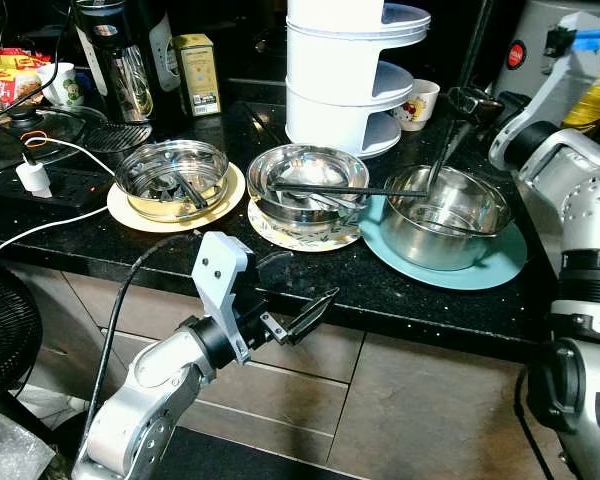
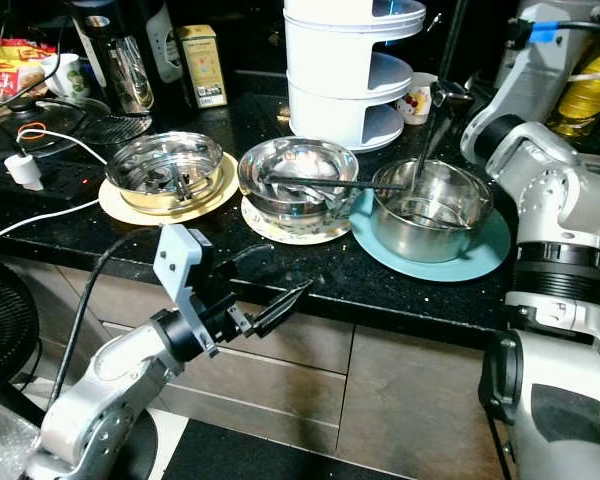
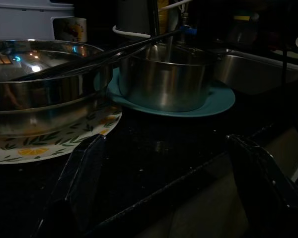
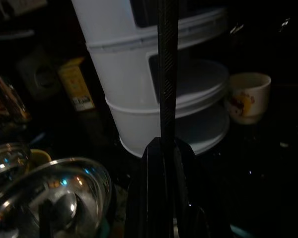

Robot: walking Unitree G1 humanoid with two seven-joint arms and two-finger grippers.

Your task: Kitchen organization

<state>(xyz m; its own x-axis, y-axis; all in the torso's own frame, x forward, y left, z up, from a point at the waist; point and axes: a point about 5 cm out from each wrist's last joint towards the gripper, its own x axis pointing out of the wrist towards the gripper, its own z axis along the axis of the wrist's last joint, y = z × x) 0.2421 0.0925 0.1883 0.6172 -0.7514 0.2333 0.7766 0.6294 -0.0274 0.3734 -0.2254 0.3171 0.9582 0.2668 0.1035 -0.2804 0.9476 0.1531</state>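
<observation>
Head views: bright, sharp, evenly lit.
Glare: highlights on the steel bowls (image 1: 172, 176) at centre.
Wrist views: very dark, grainy; near fingers (image 3: 82, 183) soft, out of focus.

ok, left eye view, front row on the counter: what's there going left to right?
White charger plug → steel bowl on the cream plate → steel bowl on the patterned plate → steel bowl on the teal plate, where the right pincer holds a chopstick upright.
</observation>
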